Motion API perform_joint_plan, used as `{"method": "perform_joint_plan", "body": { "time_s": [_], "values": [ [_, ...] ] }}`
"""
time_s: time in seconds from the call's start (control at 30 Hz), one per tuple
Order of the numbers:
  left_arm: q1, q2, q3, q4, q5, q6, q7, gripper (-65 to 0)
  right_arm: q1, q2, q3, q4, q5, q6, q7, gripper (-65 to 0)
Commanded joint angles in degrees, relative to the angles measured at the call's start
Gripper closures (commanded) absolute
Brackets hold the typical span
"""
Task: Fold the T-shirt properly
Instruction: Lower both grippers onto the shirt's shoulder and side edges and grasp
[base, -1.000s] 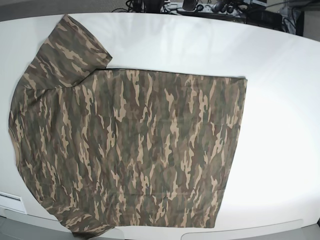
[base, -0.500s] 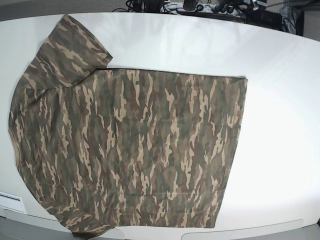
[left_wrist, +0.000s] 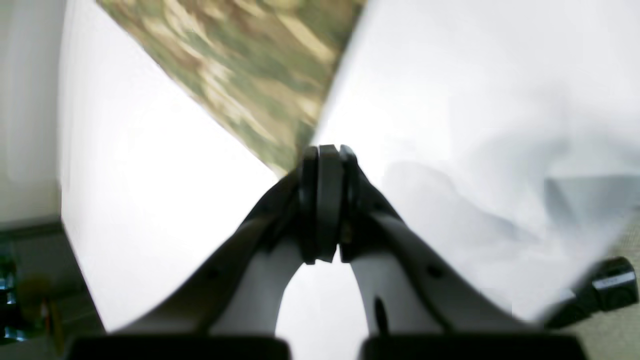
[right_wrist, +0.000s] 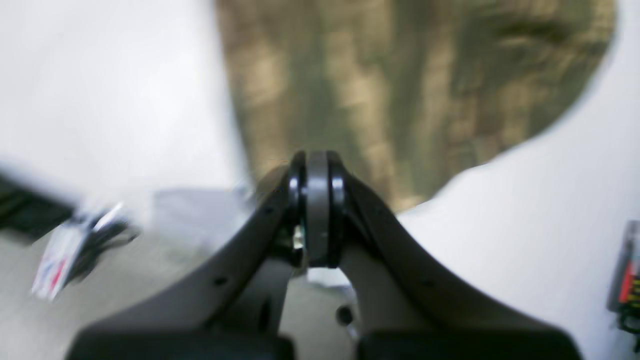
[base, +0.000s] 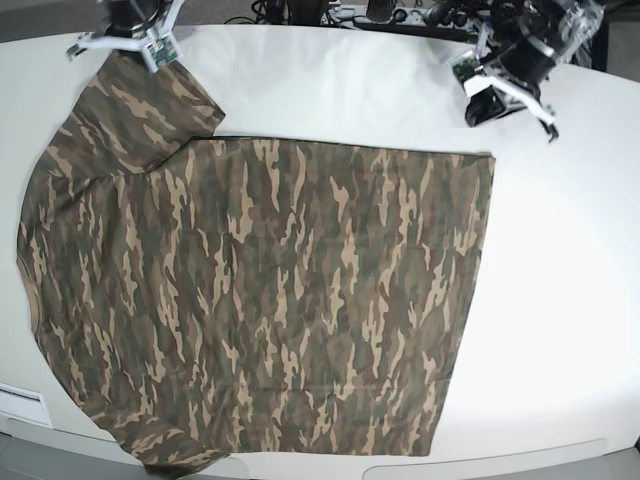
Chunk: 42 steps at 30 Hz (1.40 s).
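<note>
Here the T-shirt (base: 260, 300) lies spread flat across the table (base: 560, 300), ready for a first fold. At 11 o'clock the right gripper (base: 150, 50) hovers by a sleeve; at 1 o'clock the left gripper (base: 485, 105) nears the hem corner. Both have jaws pressed together, empty.

T-shirt (base: 270, 290): matt woven-looking cloth, camo print. Table (base: 560, 260): smooth white, slight sheen. Gripper fingers (left_wrist: 320, 200): black, smooth plastic-looking.

The white table (base: 560, 260) carries the camouflage T-shirt (base: 260, 300), spread flat across its left and middle.
</note>
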Motion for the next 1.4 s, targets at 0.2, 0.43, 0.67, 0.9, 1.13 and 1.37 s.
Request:
{"method": "perform_joint_plan", "body": {
  "time_s": [0.2, 0.43, 0.67, 0.9, 1.13, 1.37],
  "values": [
    [-13.4, -5.9, -0.3, -12.0, 0.0, -18.1, -17.5, 0.0, 2.8, 0.3, 8.0, 0.8, 6.8, 3.4, 3.2, 0.0],
    [-28.8, -10.0, 4.7, -23.7, 0.0, -32.5, -31.0, -3.7, 2.7, 0.3, 10.1, 0.8, 8.9, 4.0, 3.8, 0.0],
    [-38.7, -11.4, 16.5, -24.8, 0.7, -34.5, -32.0, -34.7, 2.6, 0.3, 10.1, 0.8, 9.0, 4.0, 3.9, 0.0],
    [-48.7, -11.4, 33.4, -27.6, 8.0, -32.8, -31.6, -34.7, 2.4, 0.3, 10.1, 0.8, 8.9, 4.0, 3.7, 0.0],
    [-53.0, -12.5, 38.9, -29.5, 12.8, -32.2, -31.6, -34.7, 2.4, 0.3, 10.1, 0.8, 9.0, 4.0, 3.5, 0.0],
    [-53.4, -15.7, 38.9, -30.3, 14.3, -32.4, -31.7, -34.7, 2.4, 0.3, 10.1, 0.8, 8.9, 4.0, 3.6, 0.0]
  ]
}}
